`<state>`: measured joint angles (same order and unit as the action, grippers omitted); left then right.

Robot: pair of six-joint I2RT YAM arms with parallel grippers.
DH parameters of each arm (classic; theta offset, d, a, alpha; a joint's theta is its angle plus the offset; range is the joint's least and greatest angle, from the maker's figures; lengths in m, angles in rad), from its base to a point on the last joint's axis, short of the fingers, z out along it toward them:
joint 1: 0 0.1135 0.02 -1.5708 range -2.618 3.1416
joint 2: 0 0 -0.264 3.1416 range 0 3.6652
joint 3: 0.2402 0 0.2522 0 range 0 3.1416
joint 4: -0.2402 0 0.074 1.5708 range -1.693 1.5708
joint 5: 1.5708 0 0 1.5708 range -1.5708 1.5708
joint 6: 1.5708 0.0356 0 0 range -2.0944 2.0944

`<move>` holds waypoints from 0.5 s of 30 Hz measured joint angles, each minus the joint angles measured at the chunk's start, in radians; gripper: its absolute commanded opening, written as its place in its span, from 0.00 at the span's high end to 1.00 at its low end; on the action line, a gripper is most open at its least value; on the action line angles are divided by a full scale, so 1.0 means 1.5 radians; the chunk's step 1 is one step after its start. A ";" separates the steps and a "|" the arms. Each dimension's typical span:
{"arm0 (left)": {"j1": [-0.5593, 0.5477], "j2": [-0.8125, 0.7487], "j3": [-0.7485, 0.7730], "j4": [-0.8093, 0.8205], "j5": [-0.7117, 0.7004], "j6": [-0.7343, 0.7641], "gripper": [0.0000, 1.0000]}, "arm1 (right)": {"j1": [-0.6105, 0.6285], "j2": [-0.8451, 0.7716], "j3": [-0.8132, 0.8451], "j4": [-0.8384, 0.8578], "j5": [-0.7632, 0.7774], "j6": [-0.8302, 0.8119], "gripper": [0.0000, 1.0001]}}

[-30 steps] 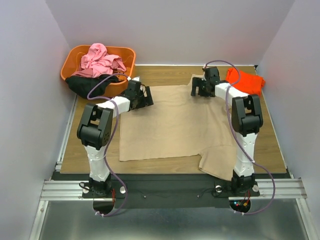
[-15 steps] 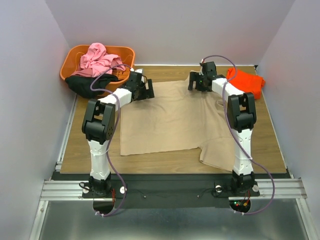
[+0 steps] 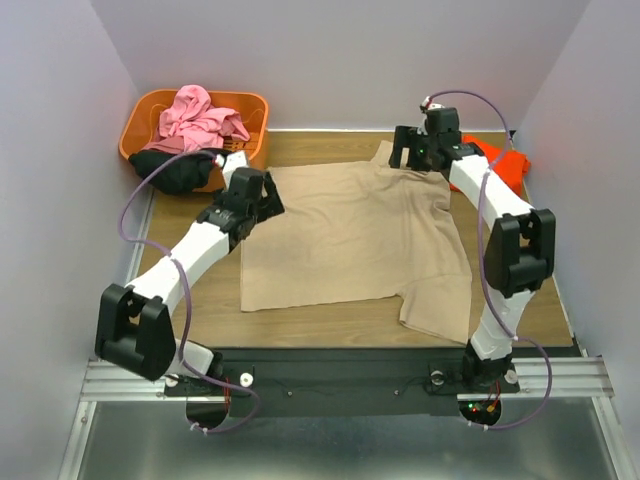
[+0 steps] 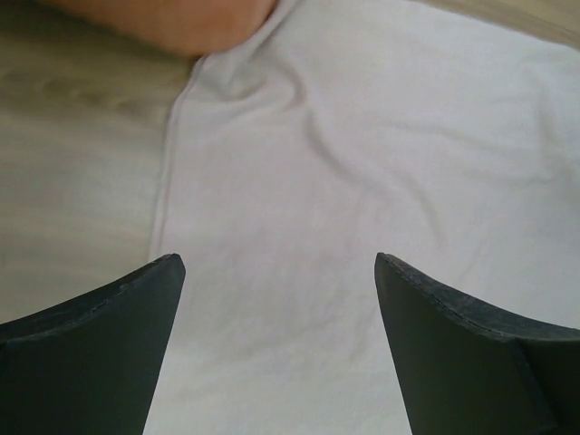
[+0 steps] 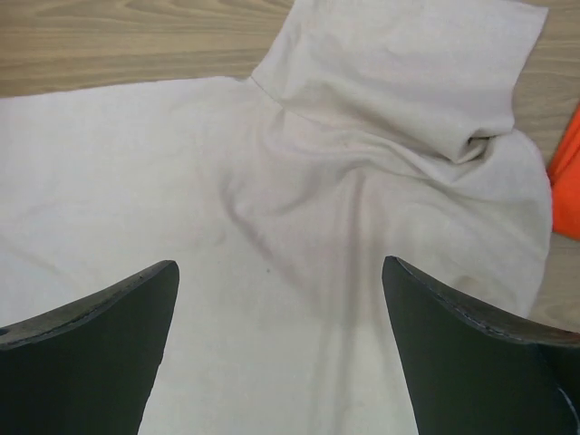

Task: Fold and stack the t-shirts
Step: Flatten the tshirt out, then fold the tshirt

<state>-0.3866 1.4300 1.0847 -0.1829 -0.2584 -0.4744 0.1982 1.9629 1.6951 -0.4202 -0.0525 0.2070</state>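
Observation:
A tan t-shirt lies spread flat on the wooden table, with one sleeve at the near right and one folded at the far right. My left gripper is open and empty over its far left corner; the left wrist view shows its jaws apart above the tan cloth. My right gripper is open and empty over the far right shoulder; the right wrist view shows the folded sleeve. An orange-red t-shirt lies at the far right, its edge in the right wrist view.
An orange plastic basket stands at the far left corner with a pink shirt heaped in it and a black shirt hanging over its front rim. White walls close three sides. The metal rail runs along the near edge.
My left arm has swung its elbow out to the left and its gripper has drawn back a little. My right gripper has risen. The tan shirt lies flatter.

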 measured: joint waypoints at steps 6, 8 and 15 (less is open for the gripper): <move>-0.058 -0.067 -0.132 -0.138 -0.085 -0.159 0.02 | 0.000 -0.082 -0.095 0.011 -0.014 0.016 0.00; -0.073 -0.068 -0.163 -0.168 -0.088 -0.203 0.02 | 0.000 -0.082 -0.134 0.010 -0.018 0.021 0.00; -0.090 -0.150 -0.282 -0.241 -0.069 -0.336 0.10 | 0.000 -0.082 -0.201 -0.011 -0.029 0.025 0.00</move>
<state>-0.5209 1.2053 0.6624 -0.5442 -0.3626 -0.9791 0.1982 1.8400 1.3941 -0.4366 -0.0959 0.2443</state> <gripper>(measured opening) 0.946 0.998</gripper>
